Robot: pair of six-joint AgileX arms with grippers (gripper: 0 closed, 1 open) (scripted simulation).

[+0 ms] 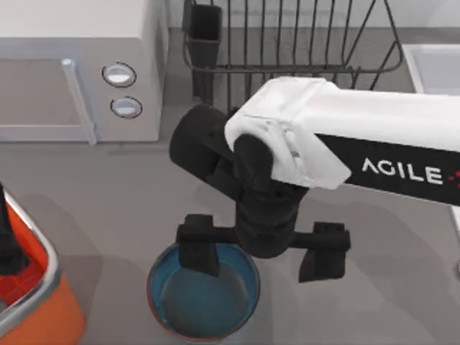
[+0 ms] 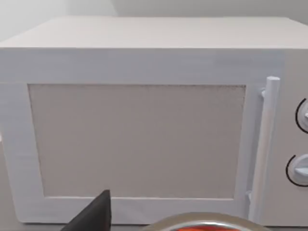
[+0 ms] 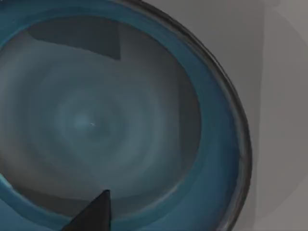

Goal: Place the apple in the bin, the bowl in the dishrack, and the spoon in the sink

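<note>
Teal-blue round bowl with reddish rim at table's front centre, right gripper directly above, jaws spread wide, one finger over bowl interior, other beyond rim, left arm parked over orange silver-rimmed bin.

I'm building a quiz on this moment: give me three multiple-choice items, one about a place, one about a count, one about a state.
1. Where is the right claw?
A. Above the bowl
B. Inside the dishrack
C. At the microwave door

2. How many round knobs does the microwave show in the top view?
A. One
B. Two
C. Four

3. What is the right claw's state?
A. Shut on the bowl
B. Shut on nothing
C. Open

Key: 1 A, one finger hangs over the teal inside, the other beyond the rim's right; 2 B, two knobs stacked beside the door handle; 3 C, its fingers stand spread apart.
</note>
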